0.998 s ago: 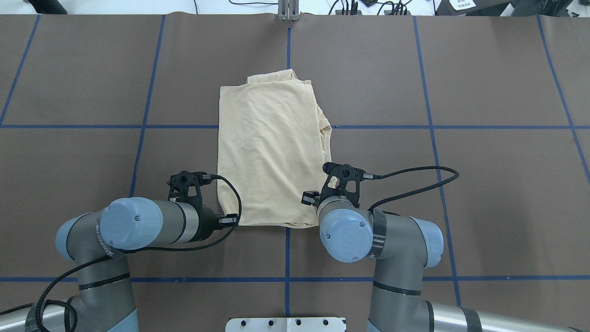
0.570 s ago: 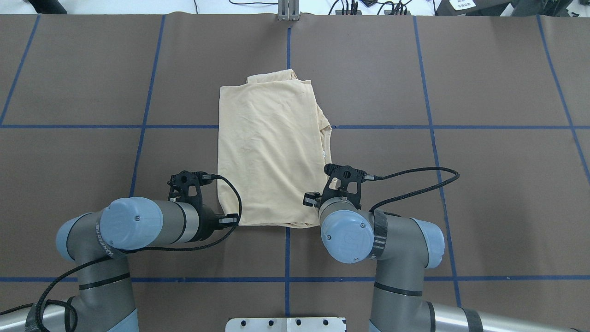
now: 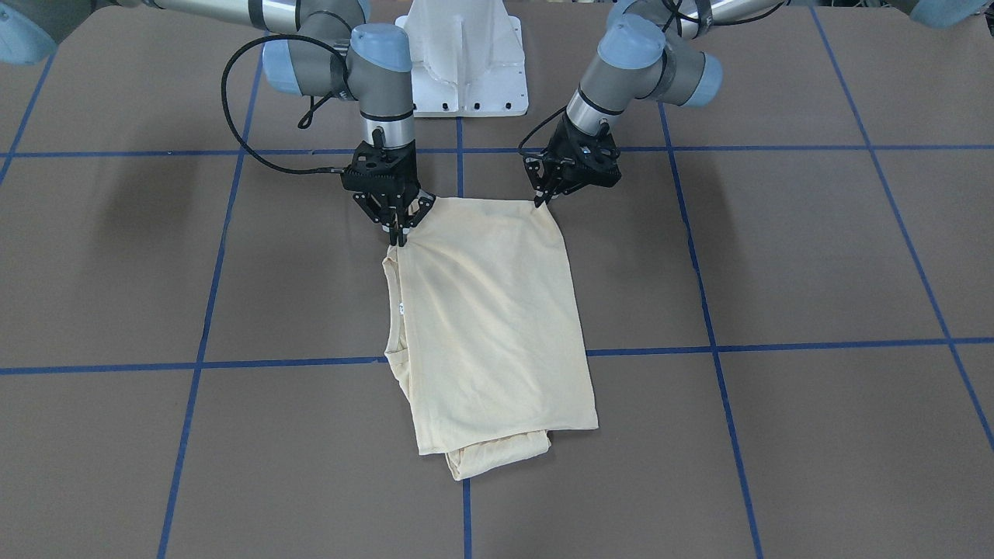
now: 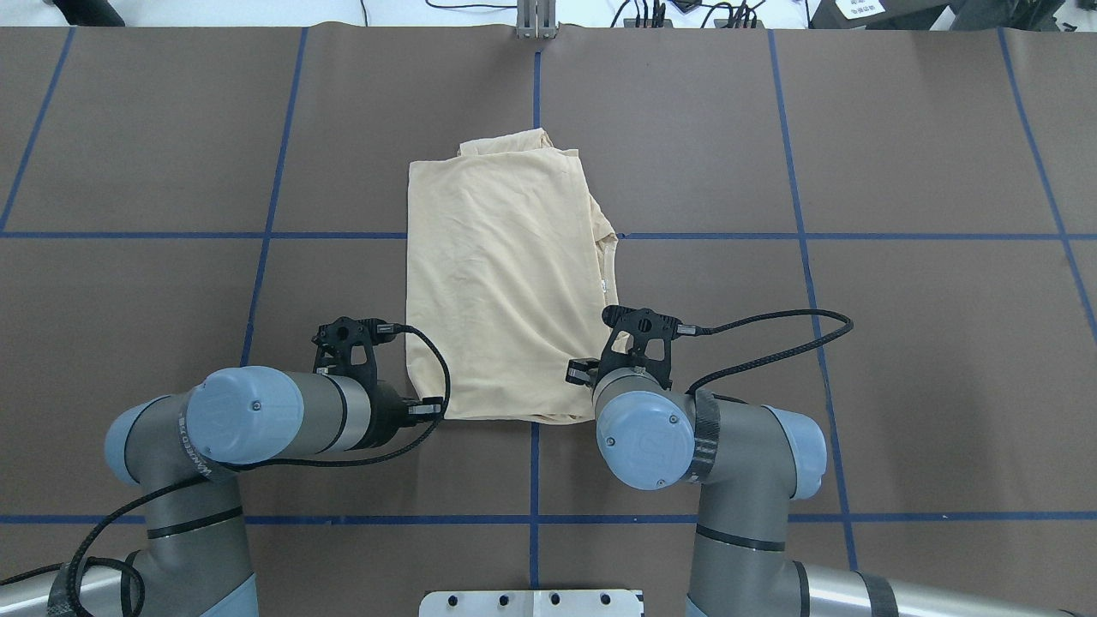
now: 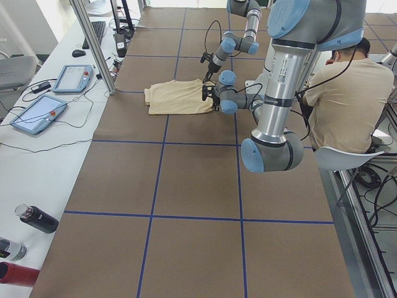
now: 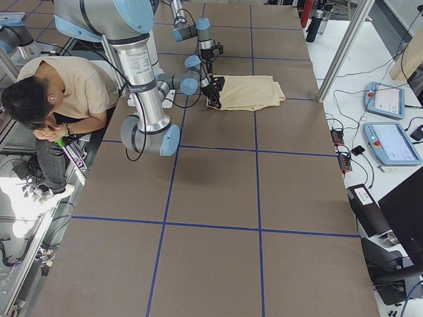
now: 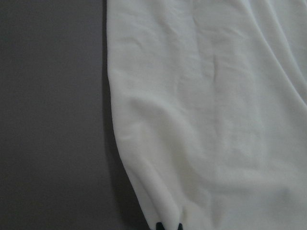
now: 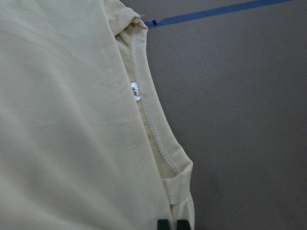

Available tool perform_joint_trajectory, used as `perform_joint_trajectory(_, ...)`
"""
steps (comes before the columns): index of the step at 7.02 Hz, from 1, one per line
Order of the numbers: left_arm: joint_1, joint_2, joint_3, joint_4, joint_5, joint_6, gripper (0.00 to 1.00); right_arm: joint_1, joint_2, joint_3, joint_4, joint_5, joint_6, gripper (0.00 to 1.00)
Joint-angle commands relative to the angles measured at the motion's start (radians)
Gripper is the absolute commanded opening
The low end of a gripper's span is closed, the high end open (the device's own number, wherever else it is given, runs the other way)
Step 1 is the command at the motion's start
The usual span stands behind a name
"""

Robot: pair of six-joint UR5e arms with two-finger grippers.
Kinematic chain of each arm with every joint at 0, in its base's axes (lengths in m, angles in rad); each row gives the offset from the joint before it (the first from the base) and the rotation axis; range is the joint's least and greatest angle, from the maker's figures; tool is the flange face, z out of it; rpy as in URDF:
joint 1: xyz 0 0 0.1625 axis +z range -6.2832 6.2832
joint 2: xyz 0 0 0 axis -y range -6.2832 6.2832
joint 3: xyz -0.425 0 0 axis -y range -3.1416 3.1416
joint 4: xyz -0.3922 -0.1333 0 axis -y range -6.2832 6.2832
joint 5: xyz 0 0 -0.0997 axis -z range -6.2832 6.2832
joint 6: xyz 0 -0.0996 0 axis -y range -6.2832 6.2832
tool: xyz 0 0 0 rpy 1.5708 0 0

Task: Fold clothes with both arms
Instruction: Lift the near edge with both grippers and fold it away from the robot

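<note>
Folded cream shirt (image 4: 501,283) lies flat, robot-side corners pinched.

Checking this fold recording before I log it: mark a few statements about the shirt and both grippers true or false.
1. The T-shirt lies folded into a rough rectangle on the table. True.
2. The right gripper is at the near corner on the neckline side. True.
3. The left gripper hangs well clear of the T-shirt. False: it is at the other near corner, on the cloth.
4. The print faces up. False: only plain cloth shows.
5. A white label shows by the neckline. True.
</note>
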Motion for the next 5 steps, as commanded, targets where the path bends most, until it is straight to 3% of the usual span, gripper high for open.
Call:
perform_joint_trajectory(1, -0.002, -0.002, -0.002, 0.0, 0.0, 0.0, 0.0, 0.0, 0.003, 0.003, 0.0, 0.0, -0.006, 0.0)
perform_joint_trajectory(3, -0.003, 0.007, -0.055, 0.0, -0.005, 0.0, 0.0, 0.006, -0.002, 0.107, -0.062, 0.006, -0.046, 0.0)
perform_joint_trajectory(5, -0.003, 0.027, -0.162, 0.026, -0.011, -0.002, 0.0, -0.046, -0.046, 0.277, -0.17, 0.006, -0.046, 0.0)
